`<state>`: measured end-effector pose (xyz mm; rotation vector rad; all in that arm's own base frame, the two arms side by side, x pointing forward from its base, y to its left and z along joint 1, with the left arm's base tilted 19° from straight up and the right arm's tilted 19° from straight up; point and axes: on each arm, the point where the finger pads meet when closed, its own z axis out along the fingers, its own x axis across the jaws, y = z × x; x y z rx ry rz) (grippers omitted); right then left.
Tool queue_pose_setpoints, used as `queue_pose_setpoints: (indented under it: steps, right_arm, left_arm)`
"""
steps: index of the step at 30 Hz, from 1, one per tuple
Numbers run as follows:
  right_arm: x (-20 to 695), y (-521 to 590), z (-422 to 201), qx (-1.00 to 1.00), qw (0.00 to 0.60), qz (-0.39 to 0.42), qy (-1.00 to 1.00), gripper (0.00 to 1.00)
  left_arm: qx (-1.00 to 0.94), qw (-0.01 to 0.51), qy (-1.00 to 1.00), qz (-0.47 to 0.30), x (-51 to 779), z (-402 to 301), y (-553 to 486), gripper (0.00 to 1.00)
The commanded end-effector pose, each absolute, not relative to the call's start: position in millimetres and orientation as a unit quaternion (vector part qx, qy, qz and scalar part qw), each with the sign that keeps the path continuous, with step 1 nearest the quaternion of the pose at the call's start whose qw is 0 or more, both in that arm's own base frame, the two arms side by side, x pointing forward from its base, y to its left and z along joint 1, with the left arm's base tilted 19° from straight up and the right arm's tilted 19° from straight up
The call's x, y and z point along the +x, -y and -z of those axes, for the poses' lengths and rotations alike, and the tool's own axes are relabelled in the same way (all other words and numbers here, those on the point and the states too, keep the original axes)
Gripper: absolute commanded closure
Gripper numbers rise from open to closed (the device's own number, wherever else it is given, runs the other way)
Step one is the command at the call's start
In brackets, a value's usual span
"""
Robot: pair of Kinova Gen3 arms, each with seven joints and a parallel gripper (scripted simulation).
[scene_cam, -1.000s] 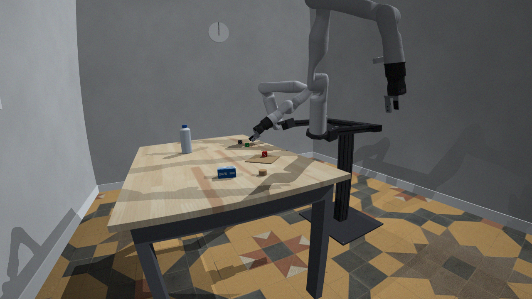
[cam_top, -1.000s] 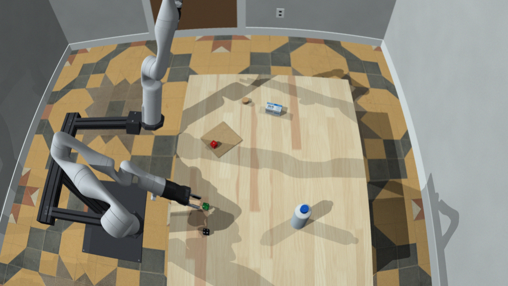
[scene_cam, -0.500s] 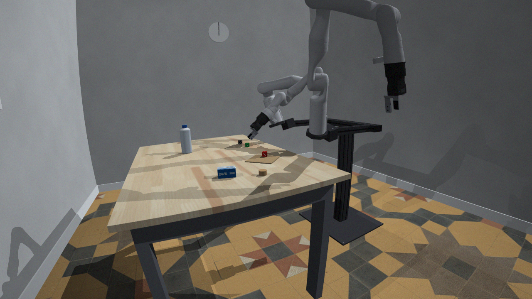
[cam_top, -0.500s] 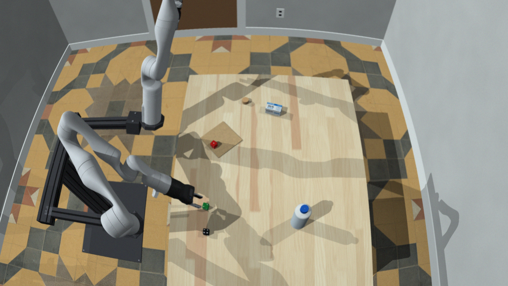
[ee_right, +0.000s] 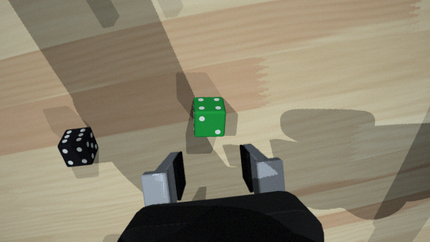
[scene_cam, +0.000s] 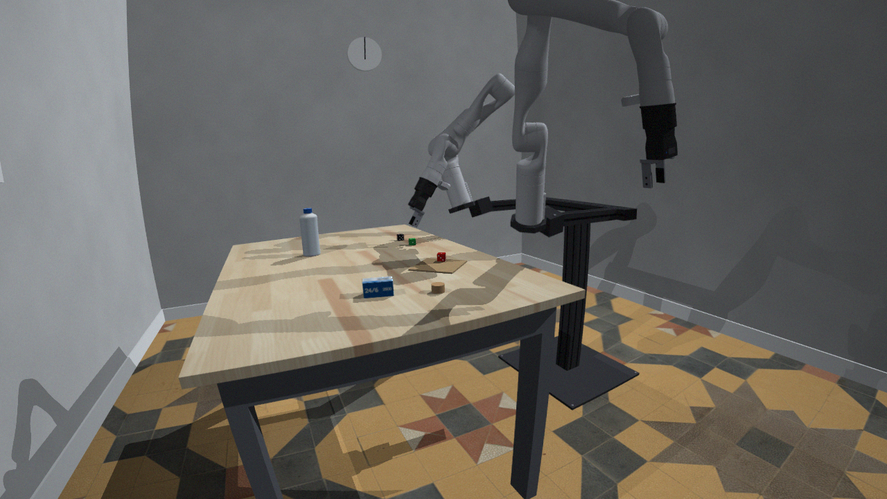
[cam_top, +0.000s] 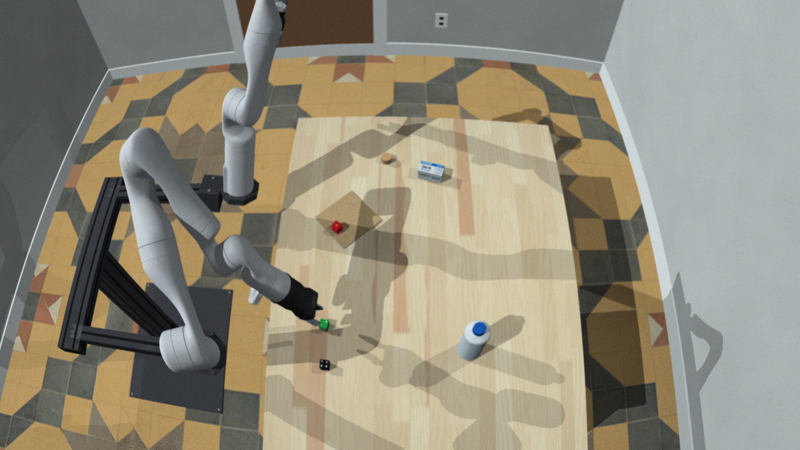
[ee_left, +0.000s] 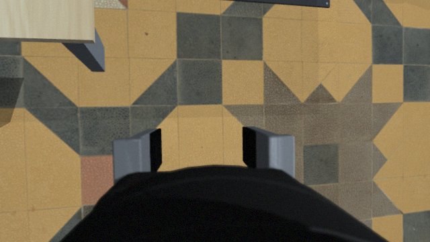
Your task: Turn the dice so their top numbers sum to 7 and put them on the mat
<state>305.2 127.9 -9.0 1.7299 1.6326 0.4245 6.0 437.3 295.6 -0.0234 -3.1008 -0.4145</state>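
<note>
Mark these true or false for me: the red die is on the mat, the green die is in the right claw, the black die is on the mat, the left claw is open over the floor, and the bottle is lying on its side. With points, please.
The red die (cam_top: 336, 227) (scene_cam: 441, 256) is on the mat (cam_top: 357, 212) (scene_cam: 434, 267). True.
The green die (cam_top: 324, 324) (scene_cam: 412, 241) (ee_right: 209, 121) is in the right claw (cam_top: 319, 315) (scene_cam: 414, 220) (ee_right: 212, 165). False: it sits on the table beyond the open fingers.
The black die (cam_top: 324, 364) (scene_cam: 400, 237) (ee_right: 78, 147) is on the mat. False: it is on the table.
The left claw (cam_top: 279, 39) (scene_cam: 653, 174) (ee_left: 202, 144) is open over the floor. True.
The bottle (cam_top: 472, 342) (scene_cam: 310, 235) is lying down. False: it stands upright.
</note>
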Motion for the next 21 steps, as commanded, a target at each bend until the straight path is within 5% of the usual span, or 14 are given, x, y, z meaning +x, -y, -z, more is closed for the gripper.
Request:
queue_pose_setpoints:
  steps: [1,21]
  right_arm:
    - [307,-130,2,0.689,0.317,-0.118,-0.641,0.21]
    - [317,-134,-14,0.718,0.246,-0.052,-0.649,0.21]
  left_arm:
    - [-0.007,0.006,0.991,0.133,6,-296,-437,0.00]
    - [-0.007,0.006,0.991,0.133,6,-296,-437,0.00]
